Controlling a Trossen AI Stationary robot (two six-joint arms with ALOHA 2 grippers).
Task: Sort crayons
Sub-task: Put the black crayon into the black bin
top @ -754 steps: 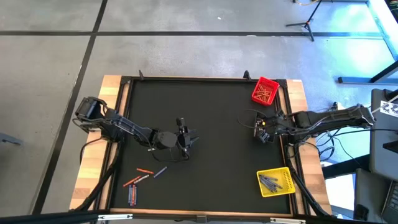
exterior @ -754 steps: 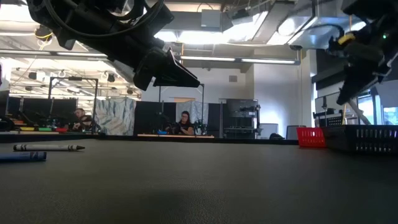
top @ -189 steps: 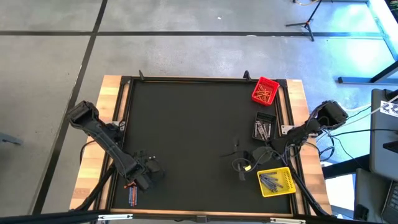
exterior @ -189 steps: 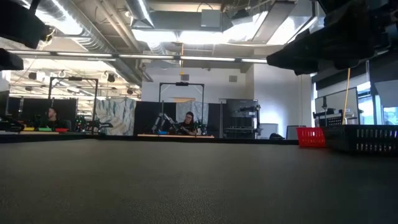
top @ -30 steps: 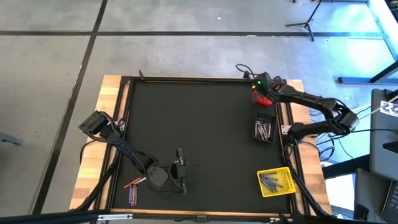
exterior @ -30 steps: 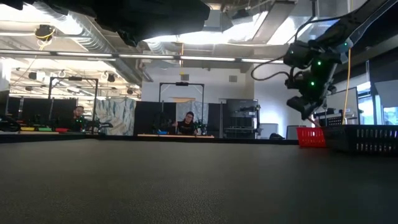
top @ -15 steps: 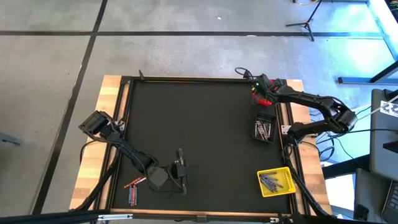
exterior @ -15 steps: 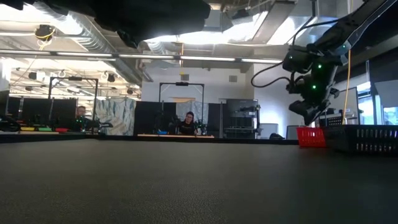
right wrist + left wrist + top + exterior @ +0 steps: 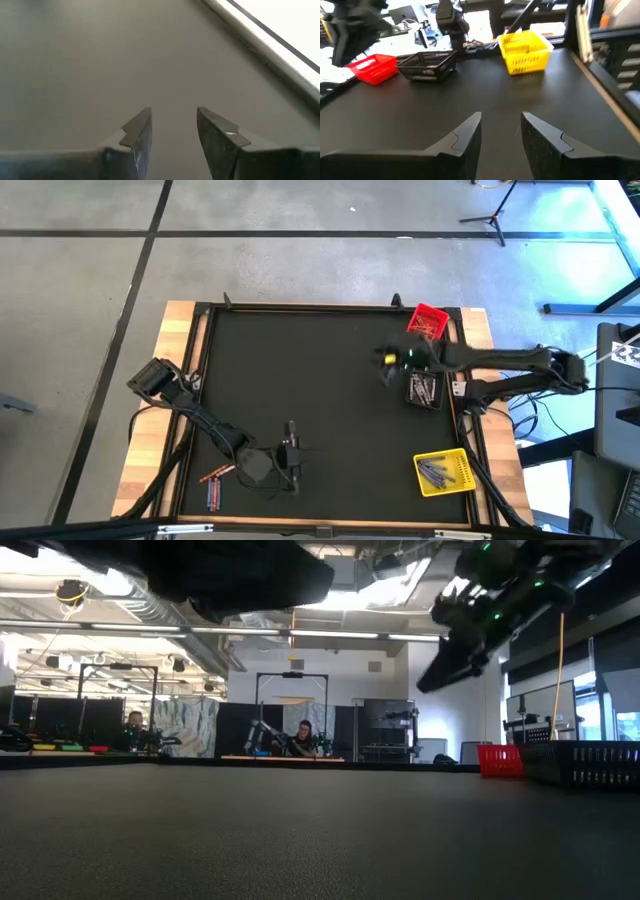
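Observation:
Loose crayons lie on the black mat near its front left corner: red-orange ones (image 9: pixel 215 474) and blue ones (image 9: pixel 212 496). More crayons lie in the red bin (image 9: pixel 430 319), the black bin (image 9: pixel 423 388) and the yellow bin (image 9: pixel 443 472). My left gripper (image 9: pixel 292 448) hovers open to the right of the loose crayons, with nothing between its fingers (image 9: pixel 500 125). My right gripper (image 9: pixel 384 372) is above the mat, just left of the black bin; it is open and holds nothing (image 9: pixel 172 122).
The three bins stand along the mat's right edge; my left wrist view shows the red (image 9: pixel 372 67), the black (image 9: pixel 427 65) and the yellow (image 9: pixel 525 49) in a row. A raised frame (image 9: pixel 200 360) borders the mat. People sit at desks in the room beyond (image 9: pixel 298 740).
My right gripper has swung away from above the red bin, toward the table's left and near edges, and now hangs over the mat beside the black bin. It has also risen and tipped more level. My left arm has kept still.

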